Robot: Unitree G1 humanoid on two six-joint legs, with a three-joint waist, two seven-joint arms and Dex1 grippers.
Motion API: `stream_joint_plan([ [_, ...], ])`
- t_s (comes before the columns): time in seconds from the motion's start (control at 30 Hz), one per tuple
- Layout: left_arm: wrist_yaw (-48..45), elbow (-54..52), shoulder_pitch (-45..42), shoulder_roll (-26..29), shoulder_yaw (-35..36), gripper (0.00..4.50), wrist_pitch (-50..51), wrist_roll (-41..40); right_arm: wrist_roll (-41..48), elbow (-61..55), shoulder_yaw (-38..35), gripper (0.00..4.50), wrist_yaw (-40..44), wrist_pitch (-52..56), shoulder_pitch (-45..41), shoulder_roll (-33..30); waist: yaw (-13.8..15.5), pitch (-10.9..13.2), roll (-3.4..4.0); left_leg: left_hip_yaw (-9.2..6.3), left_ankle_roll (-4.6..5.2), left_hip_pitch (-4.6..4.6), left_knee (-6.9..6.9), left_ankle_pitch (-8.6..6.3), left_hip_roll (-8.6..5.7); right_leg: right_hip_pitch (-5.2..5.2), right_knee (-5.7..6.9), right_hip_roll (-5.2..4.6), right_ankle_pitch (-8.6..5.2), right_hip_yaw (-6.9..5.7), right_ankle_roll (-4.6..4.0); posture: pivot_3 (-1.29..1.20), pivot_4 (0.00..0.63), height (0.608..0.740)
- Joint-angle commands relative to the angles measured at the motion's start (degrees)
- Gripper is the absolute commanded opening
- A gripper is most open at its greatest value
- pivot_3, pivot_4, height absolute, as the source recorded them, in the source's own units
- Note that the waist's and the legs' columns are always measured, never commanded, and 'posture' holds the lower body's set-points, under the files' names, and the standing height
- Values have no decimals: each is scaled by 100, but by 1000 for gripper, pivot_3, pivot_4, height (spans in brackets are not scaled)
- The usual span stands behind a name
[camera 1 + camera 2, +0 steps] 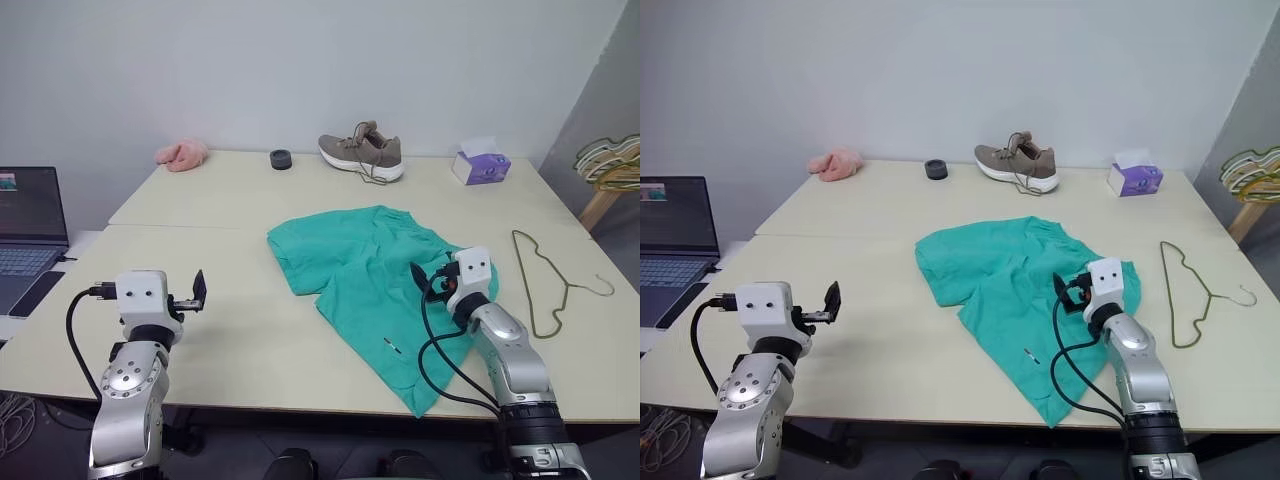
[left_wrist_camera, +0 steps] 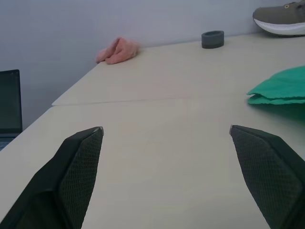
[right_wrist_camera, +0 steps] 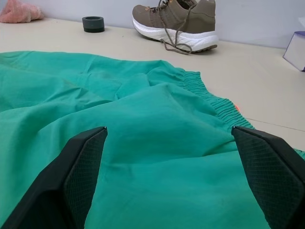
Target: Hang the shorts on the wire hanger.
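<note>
Both end effectors, left (image 2: 164, 176) and right (image 3: 169, 176), wide open, right over shorts (image 1: 370, 275).

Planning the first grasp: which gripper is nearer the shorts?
Right. The right gripper hovers open over the shorts; the left gripper is open above bare table, off to their left.

Head stereo pair looks forward-down over the counter (image 1: 250, 200), both eyes sharing it all. Wrist cams sit low, level, facing forward: left over bare counter, right close over the shorts (image 3: 143, 143); both catch the shoe (image 3: 176, 21).
</note>
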Motion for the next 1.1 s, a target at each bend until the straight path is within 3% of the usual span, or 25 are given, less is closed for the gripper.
stream_joint_plan([
  [0.03, -109, -145, -86, 85, 29, 4500, -301, 10, 27, -315, -9, 4456, 21, -88, -43, -35, 0, 0, 0, 7, 0, 0, 0, 0, 2, 0, 0, 0, 0, 3, 0, 68, 0, 740],
  [0.67, -462, -40, -46, 123, -169, 4500, -427, 117, 30, -422, 30, 4456, 101, -72, 58, -59, -8, 1, 1, 52, -1, 12, -5, -2, 35, -6, -1, 17, 4, 34, 5, 47, 0, 740],
  [0.9, -1760, -217, 18, 201, -600, 4500, -595, -643, 172, -661, -44, 4456, 308, -16, 134, -216, -52, 3, 4, 62, -2, 11, -5, -2, 36, -9, -1, 17, 4, 41, 5, -14, 0, 740],
  [1.03, -2570, -334, -126, 427, -1267, 4500, -239, -944, 602, -1128, -120, 4456, 932, 190, 308, -598, -110, 10, 16, 65, -2, 8, -4, -2, 33, -9, -4, 22, 3, 40, 5, -63, 0, 740],
  [1.1, -3220, -417, -252, 673, -1787, 4500, 175, -1179, 1075, -1596, -125, 4456, 1624, 626, 588, -1073, -157, 11, 17, 66, -1, 8, -4, -3, 33, -9, -5, 25, 3, 41, 6, -93, 0, 740],
])
